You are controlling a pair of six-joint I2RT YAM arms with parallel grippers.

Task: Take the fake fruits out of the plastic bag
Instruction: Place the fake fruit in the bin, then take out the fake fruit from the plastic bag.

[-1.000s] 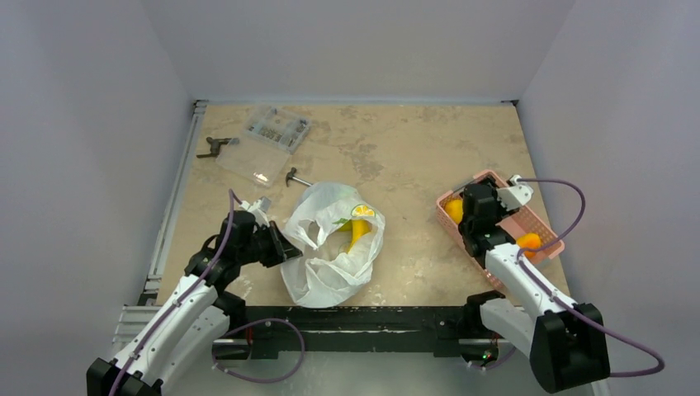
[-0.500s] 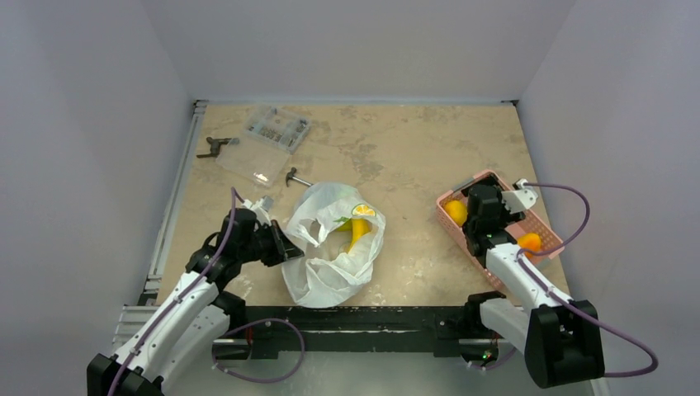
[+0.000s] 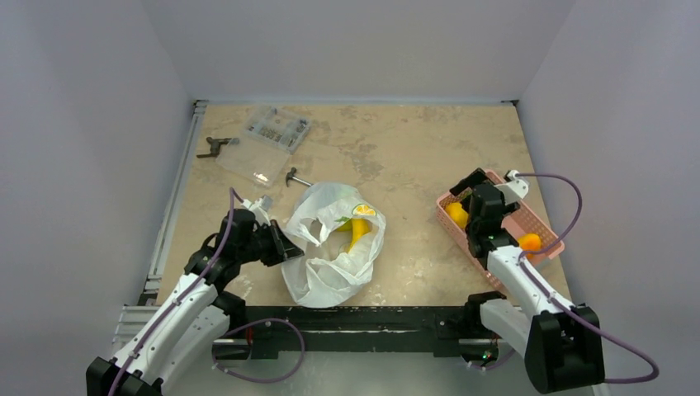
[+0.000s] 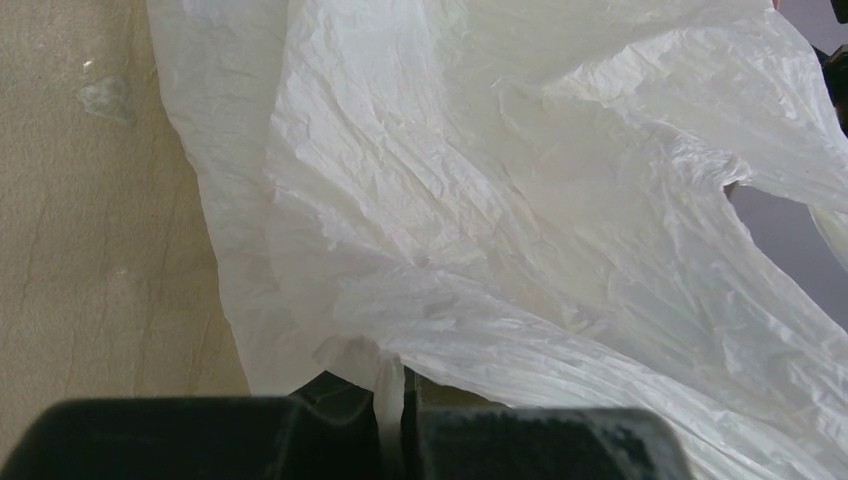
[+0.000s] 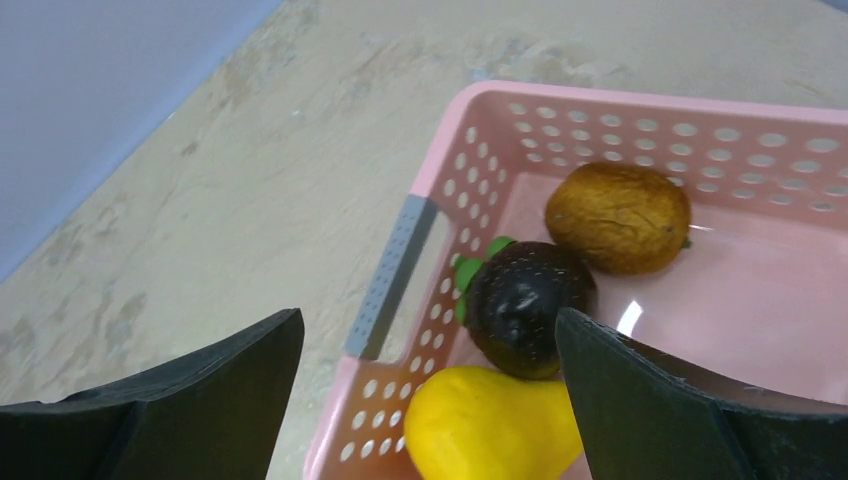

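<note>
The white plastic bag [image 3: 330,256] lies crumpled at the table's near middle, its mouth up. Inside it shows a yellow banana [image 3: 359,232]. My left gripper [image 3: 285,250] is shut on the bag's left edge; in the left wrist view a pinch of the bag [image 4: 520,200] runs between the closed left gripper [image 4: 392,400]. My right gripper [image 5: 430,400] hangs open over the pink basket [image 5: 600,105], empty. Below it lie a yellow fruit [image 5: 495,430], a dark fruit [image 5: 525,305] and a brown fruit [image 5: 618,217].
The pink basket [image 3: 541,221] sits at the right and also holds an orange fruit [image 3: 529,241]. A clear parts box [image 3: 268,140], a small hammer [image 3: 294,176] and a dark tool [image 3: 215,147] lie at the far left. Grey walls enclose the table.
My right gripper has opened wide above the basket and its wrist has shifted slightly toward the basket's far end. The left arm and the bag have not moved.
</note>
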